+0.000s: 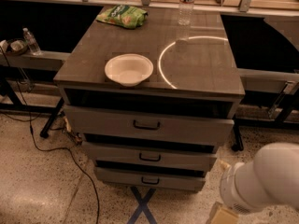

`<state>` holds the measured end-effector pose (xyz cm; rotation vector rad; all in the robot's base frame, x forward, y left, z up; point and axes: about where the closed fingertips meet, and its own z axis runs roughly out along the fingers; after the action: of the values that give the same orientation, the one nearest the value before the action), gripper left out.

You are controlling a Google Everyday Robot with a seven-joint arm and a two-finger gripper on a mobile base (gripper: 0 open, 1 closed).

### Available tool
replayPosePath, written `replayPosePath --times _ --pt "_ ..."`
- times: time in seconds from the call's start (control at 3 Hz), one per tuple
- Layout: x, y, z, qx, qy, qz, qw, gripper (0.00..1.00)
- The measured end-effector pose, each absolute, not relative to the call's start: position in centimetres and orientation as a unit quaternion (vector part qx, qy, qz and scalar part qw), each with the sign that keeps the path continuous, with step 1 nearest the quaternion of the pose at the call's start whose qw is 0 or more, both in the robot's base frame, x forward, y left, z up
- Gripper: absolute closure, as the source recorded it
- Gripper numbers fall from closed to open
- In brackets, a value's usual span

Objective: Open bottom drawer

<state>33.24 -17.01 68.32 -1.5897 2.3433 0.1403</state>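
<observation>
Bowl (pixel 129 69) sits front-left on the cabinet surface (pixel 205 69). Chip bag (pixel 122 16) is at back-left and water bottle (pixel 187 3) at back, right of it. Bottom drawer (pixel 150 178) is lowest, under two others. Tape cross (pixel 142 208) is on the floor before it. Gripper (pixel 223 215) is low, right of the cabinet, apart from the drawer.

Smooth white rounded arm (pixel 273 174) at lower right; ringed white joint (pixel 235 193); tan gripper (pixel 223 215) at bottom edge.

Robot lab, terrazzo floor (pixel 32 190), taped cross (pixel 142 210), loose cables (pixel 65 155), end effector (pixel 223 215) lower right
</observation>
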Motion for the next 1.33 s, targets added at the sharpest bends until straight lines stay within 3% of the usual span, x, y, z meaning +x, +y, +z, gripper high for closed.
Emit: replayPosePath --times 1.0,1.33 --pt "38.1 -15.5 52.4 -0.517 0.836 0.018 0.183 0.00" --pt "37.9 -15.5 52.7 -0.518 0.835 0.013 0.184 0.00"
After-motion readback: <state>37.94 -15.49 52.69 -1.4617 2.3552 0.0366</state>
